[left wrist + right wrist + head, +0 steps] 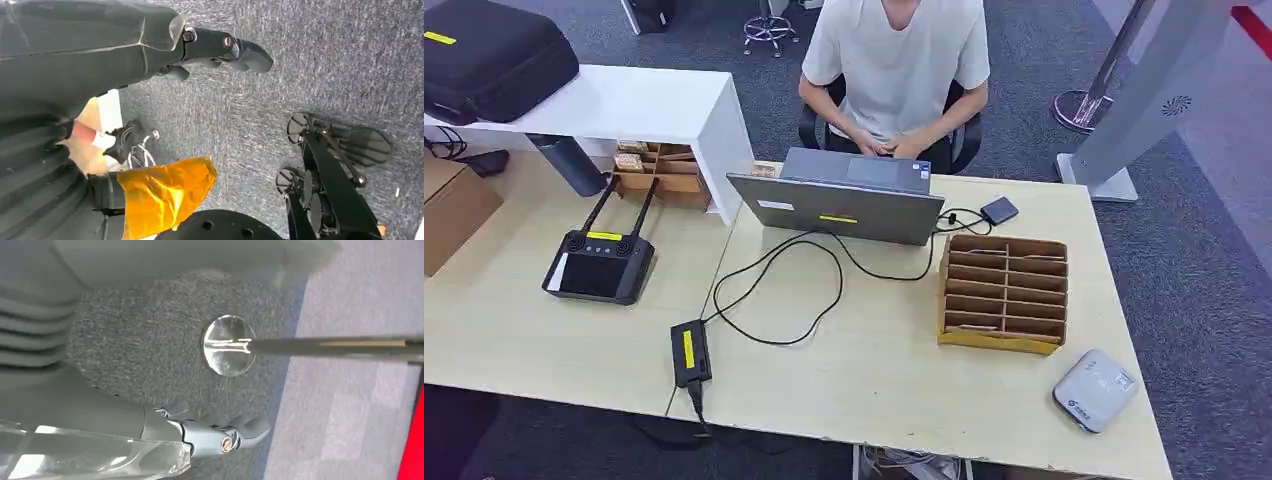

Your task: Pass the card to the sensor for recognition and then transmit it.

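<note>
Two hands hang beside the body over grey carpet, both holding nothing: left hand point(220, 47) with fingers loosely extended, right hand point(220, 437) likewise, fingers apart. Bench point(874, 380) carries a cardboard slotted card rack point(1004, 292); thin card edges can be made out in a few of its slots. White sensor point(1095, 390) lies near the rack, at the bench's right corner. Laptop point(844, 205) stands open toward a seated person point(894, 60).

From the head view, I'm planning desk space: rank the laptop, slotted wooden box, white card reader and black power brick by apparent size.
1. Laptop
2. Wooden box
3. Card reader
4. Power brick
The reader and brick look close; both lie nearer the camera, so their order is unsure.
</note>
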You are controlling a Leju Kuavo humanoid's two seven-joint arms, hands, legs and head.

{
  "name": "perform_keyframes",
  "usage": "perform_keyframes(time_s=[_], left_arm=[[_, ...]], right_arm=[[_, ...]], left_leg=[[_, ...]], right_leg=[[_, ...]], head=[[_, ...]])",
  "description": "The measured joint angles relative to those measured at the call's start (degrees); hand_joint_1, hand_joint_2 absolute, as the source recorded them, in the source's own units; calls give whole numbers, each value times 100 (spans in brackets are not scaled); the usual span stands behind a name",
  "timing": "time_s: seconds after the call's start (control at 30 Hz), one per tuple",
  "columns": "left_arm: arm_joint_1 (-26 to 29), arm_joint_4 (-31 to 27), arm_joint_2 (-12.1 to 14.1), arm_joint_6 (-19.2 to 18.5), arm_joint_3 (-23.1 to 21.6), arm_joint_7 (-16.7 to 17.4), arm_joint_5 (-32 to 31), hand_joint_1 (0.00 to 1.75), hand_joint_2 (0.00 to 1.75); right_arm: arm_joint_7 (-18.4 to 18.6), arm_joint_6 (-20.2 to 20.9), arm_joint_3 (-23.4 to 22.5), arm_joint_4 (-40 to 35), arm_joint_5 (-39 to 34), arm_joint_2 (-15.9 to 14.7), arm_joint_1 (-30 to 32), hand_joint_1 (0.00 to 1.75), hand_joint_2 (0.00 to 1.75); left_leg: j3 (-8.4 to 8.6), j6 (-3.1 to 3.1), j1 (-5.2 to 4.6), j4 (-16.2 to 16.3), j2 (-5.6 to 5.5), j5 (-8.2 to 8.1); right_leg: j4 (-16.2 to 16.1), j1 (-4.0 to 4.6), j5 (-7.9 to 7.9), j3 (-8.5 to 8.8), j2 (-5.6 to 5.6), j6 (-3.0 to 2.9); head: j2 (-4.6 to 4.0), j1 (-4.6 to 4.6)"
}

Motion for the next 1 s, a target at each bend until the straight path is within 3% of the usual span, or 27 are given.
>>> perform_keyframes(time_s=[0.17,0.2,0.3,0.37,0.5,0.6,0.8,1.0], left_arm=[[0,0,0,13,0,-22,-4,0,175],[-1,0,0,24,0,-31,-4,0,175],[0,0,0,55,0,-35,-4,0,175],[-9,0,0,57,0,-37,-4,0,175],[-8,0,2,122,0,-16,-20,0,175],[-9,0,13,55,-4,-4,-35,0,175],[3,0,35,-28,-175,-153,-217,0,175],[1,0,37,-59,-378,-280,-361,0,175]], right_arm=[[78,-18,-179,-13,-248,2,-118,0,0],[144,-66,-210,-13,-492,0,-142,0,175],[269,-397,-226,0,-1281,-117,-299,0,175],[149,-751,-186,46,-1894,-311,-418,0,175],[-530,-1285,302,244,-3028,-828,-444,0,175],[-1240,-1145,866,282,-3547,-1142,-401,0,175],[-2276,-1425,2398,-182,-3293,-1898,-68,0,175],[-2500,-1653,3610,-442,-2869,-2613,19,0,175]], left_leg=[[0,0,1,0,7,0],[0,0,1,0,8,0],[0,0,-1,0,17,0],[1,2,-2,0,21,-1],[0,8,-3,4,21,-5],[2,10,-10,6,24,-6],[4,9,-10,6,24,-4],[3,10,-9,6,23,-3]], right_leg=[[0,1,0,0,1,0],[0,1,0,1,2,0],[1,-1,1,1,11,0],[0,-3,2,4,14,1],[0,-4,4,7,15,4],[0,-11,6,7,16,6],[3,-11,6,5,16,6],[3,-10,6,6,15,6]], head=[[0,2],[0,0],[0,2],[0,2],[0,2],[-2,0],[0,0],[0,0]])
